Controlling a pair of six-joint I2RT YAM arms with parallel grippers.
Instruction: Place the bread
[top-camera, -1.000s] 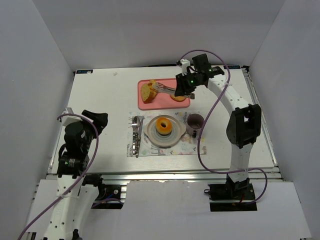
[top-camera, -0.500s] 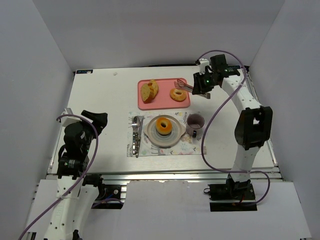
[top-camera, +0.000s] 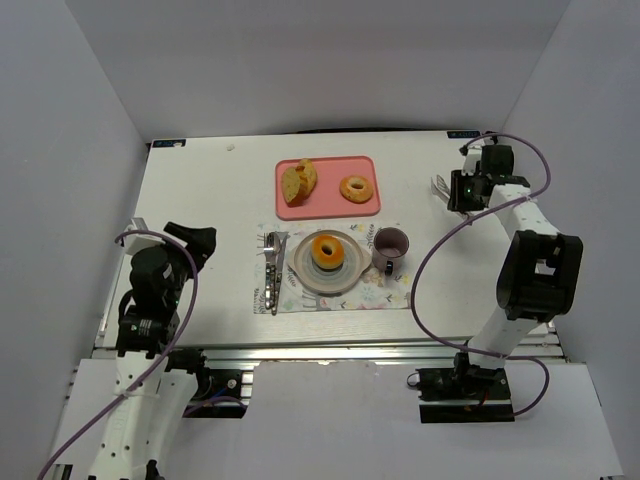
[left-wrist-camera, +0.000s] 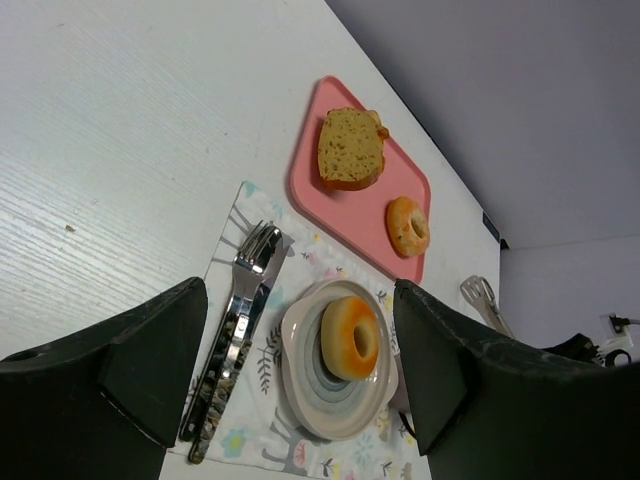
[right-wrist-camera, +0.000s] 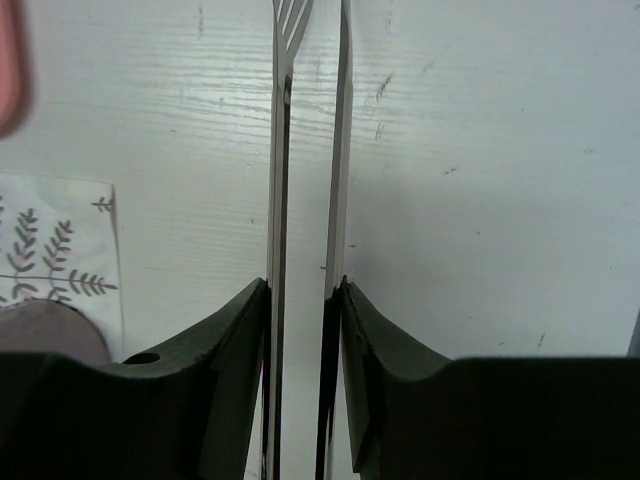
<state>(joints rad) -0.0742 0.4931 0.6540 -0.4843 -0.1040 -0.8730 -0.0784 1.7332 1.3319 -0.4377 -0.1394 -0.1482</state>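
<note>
The bread (top-camera: 326, 251), a deep orange ring, lies on the pale plate (top-camera: 302, 272) on the patterned placemat; the left wrist view shows the bread (left-wrist-camera: 352, 337) on the plate (left-wrist-camera: 305, 400) too. My right gripper (top-camera: 455, 190) is over the bare table at the right, shut on metal tongs (top-camera: 438, 184). In the right wrist view the right gripper (right-wrist-camera: 304, 285) presses both arms of the tongs (right-wrist-camera: 281, 150), which hold nothing. My left gripper (top-camera: 190, 240) is open and empty at the left, and in its own view the left gripper (left-wrist-camera: 300, 288) frames the plate from a distance.
A pink tray (top-camera: 328, 208) at the back holds a paler ring (top-camera: 354, 188) and a loaf chunk (top-camera: 298, 180). A purple mug (top-camera: 389, 245) stands right of the plate. A fork and knife (top-camera: 272, 270) lie left of it on the placemat (top-camera: 380, 297).
My right gripper has swung right with the tongs, from over the pink tray to the right side of the table. The left arm has not moved.
</note>
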